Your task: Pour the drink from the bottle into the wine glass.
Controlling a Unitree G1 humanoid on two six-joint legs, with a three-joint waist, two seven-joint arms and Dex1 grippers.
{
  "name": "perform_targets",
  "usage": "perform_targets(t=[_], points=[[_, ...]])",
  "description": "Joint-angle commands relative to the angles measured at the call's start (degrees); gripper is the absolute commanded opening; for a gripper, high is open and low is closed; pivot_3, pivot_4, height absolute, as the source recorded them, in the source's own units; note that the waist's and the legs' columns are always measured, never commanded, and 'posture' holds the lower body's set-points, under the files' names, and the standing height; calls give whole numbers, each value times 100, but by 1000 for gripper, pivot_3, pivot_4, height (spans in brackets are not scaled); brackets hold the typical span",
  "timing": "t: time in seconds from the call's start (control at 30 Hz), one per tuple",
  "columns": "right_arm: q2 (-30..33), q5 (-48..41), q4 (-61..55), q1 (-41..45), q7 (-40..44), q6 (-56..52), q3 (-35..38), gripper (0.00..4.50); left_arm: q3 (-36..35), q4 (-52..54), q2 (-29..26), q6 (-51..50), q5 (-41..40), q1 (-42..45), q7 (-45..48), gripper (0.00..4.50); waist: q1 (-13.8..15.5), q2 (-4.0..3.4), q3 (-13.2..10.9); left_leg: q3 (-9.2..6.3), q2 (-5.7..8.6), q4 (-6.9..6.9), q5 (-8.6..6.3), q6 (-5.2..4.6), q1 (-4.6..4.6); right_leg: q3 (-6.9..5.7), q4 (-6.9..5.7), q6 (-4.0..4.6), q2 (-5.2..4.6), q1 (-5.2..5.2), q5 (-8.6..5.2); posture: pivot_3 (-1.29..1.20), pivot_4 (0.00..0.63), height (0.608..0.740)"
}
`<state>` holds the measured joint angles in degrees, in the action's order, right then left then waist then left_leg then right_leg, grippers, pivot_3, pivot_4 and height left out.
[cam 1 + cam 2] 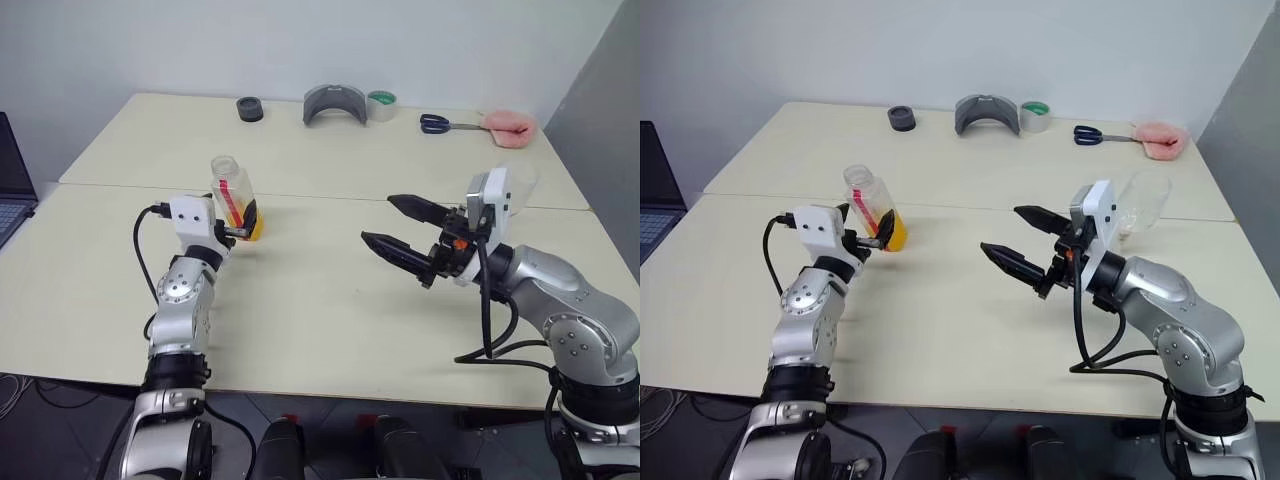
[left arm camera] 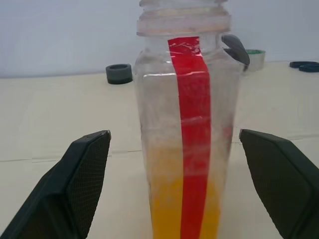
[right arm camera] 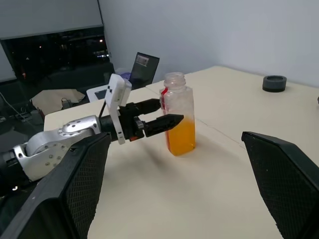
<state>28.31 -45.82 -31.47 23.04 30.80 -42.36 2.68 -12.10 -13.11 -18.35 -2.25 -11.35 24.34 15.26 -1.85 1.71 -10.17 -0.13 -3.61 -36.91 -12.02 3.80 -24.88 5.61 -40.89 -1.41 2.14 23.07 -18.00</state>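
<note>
Cream table, grey wall behind, laptop at left edge.
Bottle upright, uncapped, between released left gripper jaws; right gripper spread, empty; wine glass behind it. Tape, scissors at back.

A lab or office room: plain cream tables, bare wall, laptop, tape roll, scissors

Uncapped bottle upright on table between open left gripper fingers
</note>
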Motion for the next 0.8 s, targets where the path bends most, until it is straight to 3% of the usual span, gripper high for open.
perform_targets(t=[0.03, 0.13, 0.37, 0.53, 0.8], points=[[119, -8, -336, -332, -128, 24, 221, 4500, -122, 1077, -92, -501, -111, -445, -128, 4453, -2, 2, 1, 1, 0, 1, 0, 0, 1, 2, 1, 0, 0, 0, 0, 0, 150, 740], [293, 159, -397, -932, -164, 69, 328, 4500, 30, 1841, -224, -1075, -307, -929, 177, 4453, 0, 3, 2, 0, 0, 1, 0, 0, 1, 1, 2, 0, -1, -1, 0, 0, 150, 740], [552, 943, -231, -2125, -494, 283, 521, 4500, 549, 3492, -1444, -2500, -1574, -1938, 2279, 4453, -23, 7, 5, 4, -2, 5, 0, 0, 8, 2, 1, -24, -1, 0, -16, 0, 150, 740], [191, 1779, 417, -1936, -1333, 559, 583, 4500, 618, 3636, -1827, -2890, -2188, -1562, 3006, 4453, -58, 7, 5, 8, -4, 3, 1, -1, 16, 9, -1, -28, 4, -1, -18, 0, 150, 740], [-396, 2595, 1555, -1096, -2171, 950, 719, 4500, 866, 3296, -1771, -2907, -2146, -777, 3267, 4453, -80, 7, 6, 9, -2, 7, 2, -3, 14, 12, -1, -27, 6, 1, -17, 0, 150, 740]])
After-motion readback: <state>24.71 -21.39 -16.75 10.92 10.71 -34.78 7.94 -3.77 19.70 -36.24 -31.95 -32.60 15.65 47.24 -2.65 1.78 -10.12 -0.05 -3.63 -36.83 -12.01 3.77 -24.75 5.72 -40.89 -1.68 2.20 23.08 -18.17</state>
